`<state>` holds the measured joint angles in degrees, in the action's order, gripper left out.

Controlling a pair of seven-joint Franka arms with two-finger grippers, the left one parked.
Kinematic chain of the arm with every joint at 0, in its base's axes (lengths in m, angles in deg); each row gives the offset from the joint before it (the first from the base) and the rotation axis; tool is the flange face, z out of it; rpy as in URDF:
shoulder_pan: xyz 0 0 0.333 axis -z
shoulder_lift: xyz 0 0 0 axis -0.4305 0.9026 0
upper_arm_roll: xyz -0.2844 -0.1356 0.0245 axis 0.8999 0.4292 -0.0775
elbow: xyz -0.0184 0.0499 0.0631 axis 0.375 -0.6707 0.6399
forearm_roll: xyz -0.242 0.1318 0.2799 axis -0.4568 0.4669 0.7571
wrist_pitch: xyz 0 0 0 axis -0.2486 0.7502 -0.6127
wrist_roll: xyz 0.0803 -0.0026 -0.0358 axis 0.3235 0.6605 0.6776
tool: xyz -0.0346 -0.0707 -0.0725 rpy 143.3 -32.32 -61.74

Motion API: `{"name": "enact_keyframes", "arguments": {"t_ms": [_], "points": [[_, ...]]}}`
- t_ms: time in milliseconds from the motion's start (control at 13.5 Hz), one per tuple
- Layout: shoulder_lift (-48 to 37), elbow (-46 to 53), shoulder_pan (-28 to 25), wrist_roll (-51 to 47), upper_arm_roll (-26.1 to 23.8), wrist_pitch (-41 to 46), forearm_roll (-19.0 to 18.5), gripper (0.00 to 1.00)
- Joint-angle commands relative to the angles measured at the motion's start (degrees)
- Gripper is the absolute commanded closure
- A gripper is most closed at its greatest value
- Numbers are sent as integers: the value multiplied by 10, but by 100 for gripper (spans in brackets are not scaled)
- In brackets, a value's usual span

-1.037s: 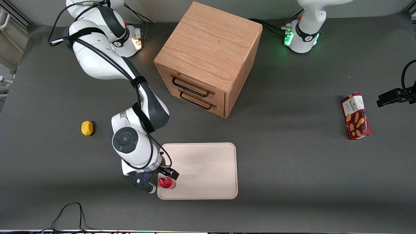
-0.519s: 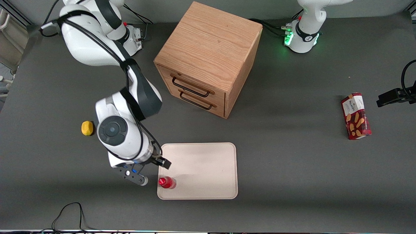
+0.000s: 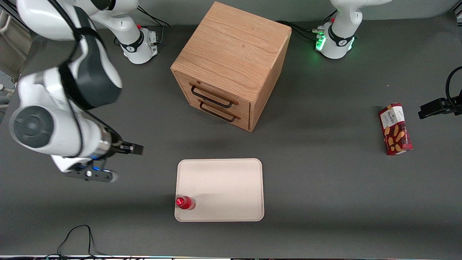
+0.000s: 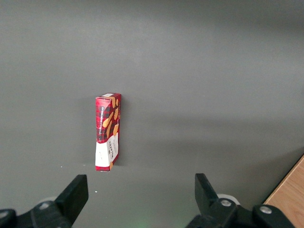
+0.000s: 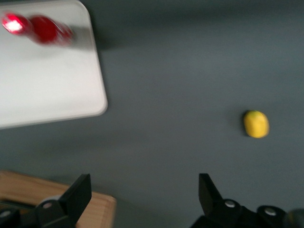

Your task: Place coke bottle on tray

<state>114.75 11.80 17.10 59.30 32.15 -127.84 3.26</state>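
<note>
The small red coke bottle (image 3: 185, 203) stands upright on the cream-white tray (image 3: 223, 187), in the tray's corner nearest the front camera at the working arm's end. My gripper (image 3: 121, 162) is open and empty. It hangs well above the table, away from the tray toward the working arm's end. The right wrist view shows the bottle (image 5: 42, 28) on the tray (image 5: 47, 80), far from the gripper (image 5: 145, 194), with bare table between its fingers.
A wooden drawer cabinet (image 3: 231, 65) stands farther from the front camera than the tray. A yellow lemon (image 5: 256, 124) lies on the table beneath the arm. A red snack box (image 3: 395, 129) lies toward the parked arm's end. A black cable (image 3: 75, 234) lies near the front edge.
My gripper let go of the bottle, rose and swung away from the tray toward the working arm's end. The bottle stays standing on the tray.
</note>
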Motion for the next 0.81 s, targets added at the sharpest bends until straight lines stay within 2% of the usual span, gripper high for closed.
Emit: {"name": "enact_keyframes", "arguments": {"t_ms": [0, 74, 148, 296, 370, 519, 741], "points": [[-189, -244, 13, 146, 54, -54, 26, 0], [-222, -273, 8, 197, 88, -58, 48, 0], [-242, -282, -13, 248, 129, -51, 53, 0], [-246, -270, -67, 268, 213, -38, 53, 0], [-245, -262, -69, 267, 224, -37, 55, 0], [-239, -245, -50, 266, 218, -37, 56, 0], [-233, -235, 48, 223, 99, -37, 57, 0]]}}
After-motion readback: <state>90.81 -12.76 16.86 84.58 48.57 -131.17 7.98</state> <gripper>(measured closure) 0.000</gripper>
